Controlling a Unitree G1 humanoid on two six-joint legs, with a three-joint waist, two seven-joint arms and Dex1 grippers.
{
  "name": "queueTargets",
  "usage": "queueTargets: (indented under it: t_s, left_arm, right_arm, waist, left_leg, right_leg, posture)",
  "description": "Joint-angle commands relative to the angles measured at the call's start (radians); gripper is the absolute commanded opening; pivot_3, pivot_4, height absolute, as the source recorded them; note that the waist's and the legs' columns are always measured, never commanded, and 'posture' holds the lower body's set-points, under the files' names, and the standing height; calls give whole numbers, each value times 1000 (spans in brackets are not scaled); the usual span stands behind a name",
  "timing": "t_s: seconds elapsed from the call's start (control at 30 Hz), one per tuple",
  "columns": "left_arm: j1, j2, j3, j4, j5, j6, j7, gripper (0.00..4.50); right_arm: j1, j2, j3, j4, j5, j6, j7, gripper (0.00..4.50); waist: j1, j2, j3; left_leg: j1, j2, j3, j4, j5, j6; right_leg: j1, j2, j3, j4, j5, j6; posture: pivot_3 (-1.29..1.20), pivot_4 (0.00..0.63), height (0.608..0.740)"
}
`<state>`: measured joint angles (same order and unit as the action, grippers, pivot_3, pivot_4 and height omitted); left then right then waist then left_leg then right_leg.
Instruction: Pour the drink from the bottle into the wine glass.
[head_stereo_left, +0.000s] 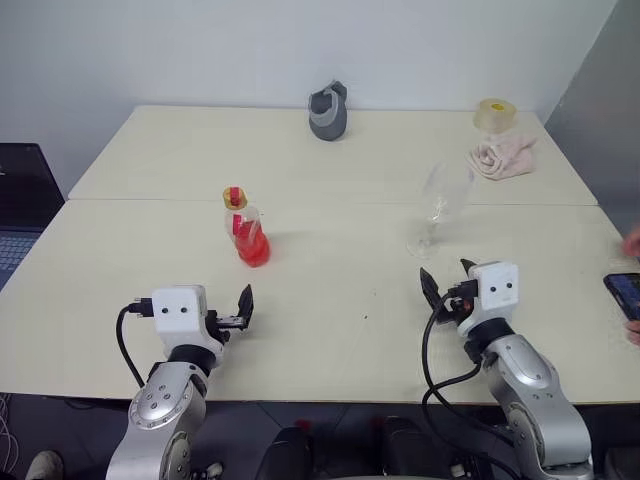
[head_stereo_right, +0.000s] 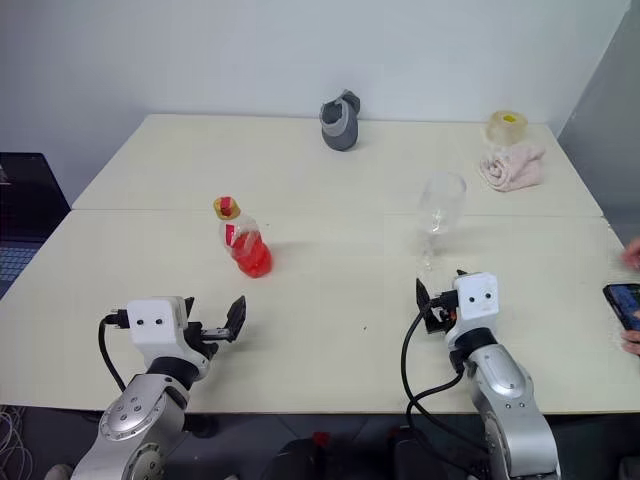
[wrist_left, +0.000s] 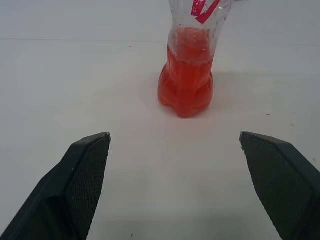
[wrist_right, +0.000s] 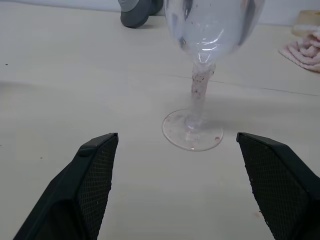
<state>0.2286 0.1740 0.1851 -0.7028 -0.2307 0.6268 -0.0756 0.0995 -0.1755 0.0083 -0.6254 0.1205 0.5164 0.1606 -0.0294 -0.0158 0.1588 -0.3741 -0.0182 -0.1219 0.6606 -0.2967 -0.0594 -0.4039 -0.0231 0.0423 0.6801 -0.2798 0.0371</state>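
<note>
Two end effectors stand ready over the tabletop (head_stereo_left: 330, 300), both spread wide and holding nothing. The left end effector (wrist_left: 190, 185) faces the bottle (head_stereo_left: 246, 228), which stands upright just ahead of it, well apart from its fingers. The right end effector (wrist_right: 177, 185) faces the wine glass (head_stereo_right: 438, 222), upright and near, its foot lying between the lines of the two fingers but not touched.

The bottle is small, of clear thin plastic, with the red drink (wrist_left: 186, 85) filling about its lower half; its cap appears still on. Judged light, somewhat yielding under a squeeze and smooth-sided. The waist above the bulged base, near the red label, looks the best place to take hold; a hard pinch could dent it.

The glass is empty, tall and top-heavy on a narrow stem (wrist_right: 201, 90). Judged fragile, slick and easy to tip. The stem or the low part of the bowl suits a gentle steadying hold.

Elsewhere on the tabletop, well away: a grey object (head_stereo_left: 329, 111), a pink cloth (head_stereo_left: 502, 155) and a tape roll (head_stereo_left: 494, 113).
</note>
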Motion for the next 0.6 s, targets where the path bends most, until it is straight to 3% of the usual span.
queueTargets:
  t_s: [0.03,0.33,0.6]
  left_arm:
    - [-7,6,12,-35,5,-5,8,4468]
    - [-7,2,16,-30,4,-18,9,4468]
    - [-104,14,15,85,30,-80,0,4468]
  right_arm:
    - [-8,-8,-17,-47,21,-1,11,4062]
    - [-13,-43,-22,-44,57,1,56,4062]
    - [-66,-210,-29,22,234,-56,365,4062]
  waist:
    - [0,0,0]
    - [0,0,0]
    - [0,0,0]
  left_leg:
    - [0,0,0,0,0,0]
    - [0,0,0,0,0,0]
    - [0,0,0,0,0,0]
  right_leg:
    - [0,0,0,0,0,0]
    - [0,0,0,0,0,0]
    - [1,0,-1,0,0,0]
  posture:
    - [0,150,740]
    - [0,150,740]
    - [0,150,740]
